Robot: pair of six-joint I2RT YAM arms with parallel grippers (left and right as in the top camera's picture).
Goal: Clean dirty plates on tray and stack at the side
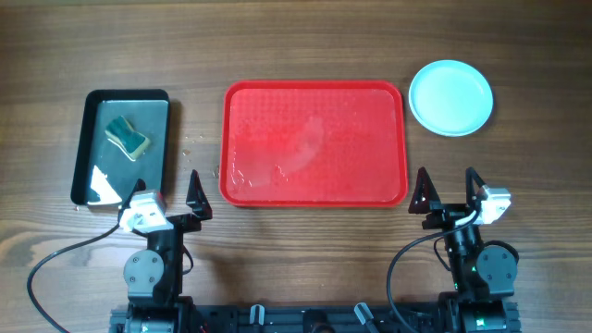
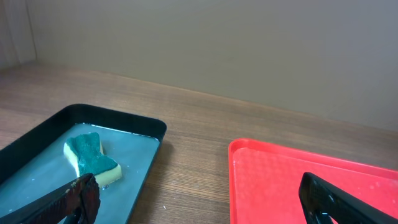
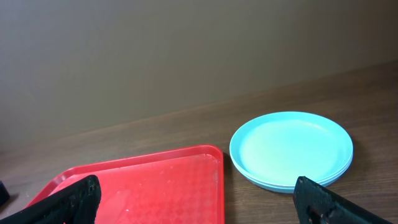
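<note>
Right of the large red rectangular plastic tray (image 1: 314, 143) on the wooden surface (image 1: 277, 46), pale turquoise round plates (image 1: 450, 97) sit stacked, seemingly two or three. Near the tray, the left fingers (image 2: 78, 198) and right fingers (image 3: 74, 198) are spread wide, holding nothing.

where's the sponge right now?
Overhead view: the sponge lies in the black tray on the left side of the table, toward the tray's far end, left of the red tray.

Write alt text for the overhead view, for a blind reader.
An empty, wet red tray lies in the middle, with a stack of plates, turquoise on top, off its far right corner. At left a black tray holds a green sponge; the left gripper and right gripper are open, below.
</note>
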